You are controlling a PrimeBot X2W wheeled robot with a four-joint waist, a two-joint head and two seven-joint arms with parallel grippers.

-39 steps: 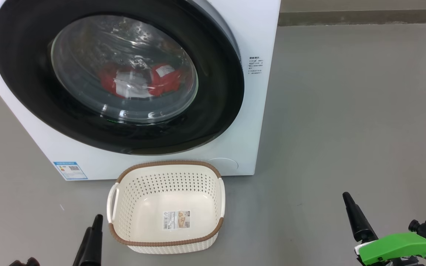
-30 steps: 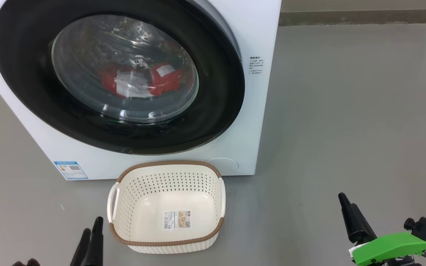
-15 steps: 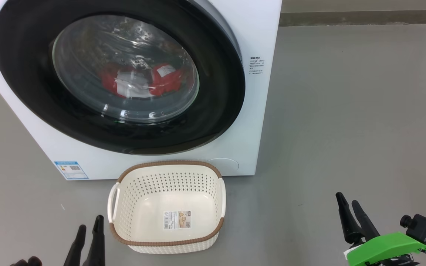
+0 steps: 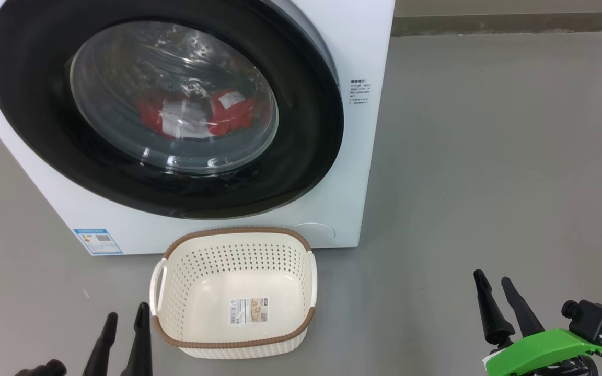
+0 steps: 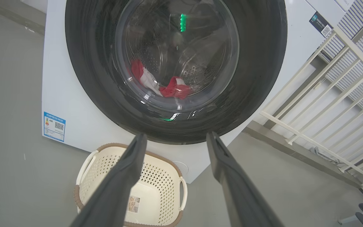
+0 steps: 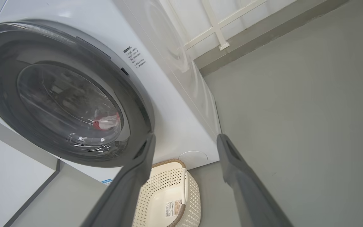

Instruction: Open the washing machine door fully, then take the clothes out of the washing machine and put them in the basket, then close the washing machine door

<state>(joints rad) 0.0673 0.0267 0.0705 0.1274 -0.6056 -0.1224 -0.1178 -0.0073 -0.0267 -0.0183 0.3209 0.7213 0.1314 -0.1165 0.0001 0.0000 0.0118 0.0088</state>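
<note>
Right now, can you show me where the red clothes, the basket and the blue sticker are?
the red clothes (image 4: pixel 238 117): head view, on the red fabric behind the door glass.
the basket (image 4: pixel 238 258): head view, on its holey back wall.
the blue sticker (image 4: pixel 97 241): head view, on its middle.

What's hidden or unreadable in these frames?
- Clothes: head view, behind the glass and glare of the washing machine door; garment count unclear.
- Washing machine top: head view, cut off by the upper edge.
- Basket label: head view, print too small.
- Part of the basket: left wrist view, covered by the left gripper.
</note>
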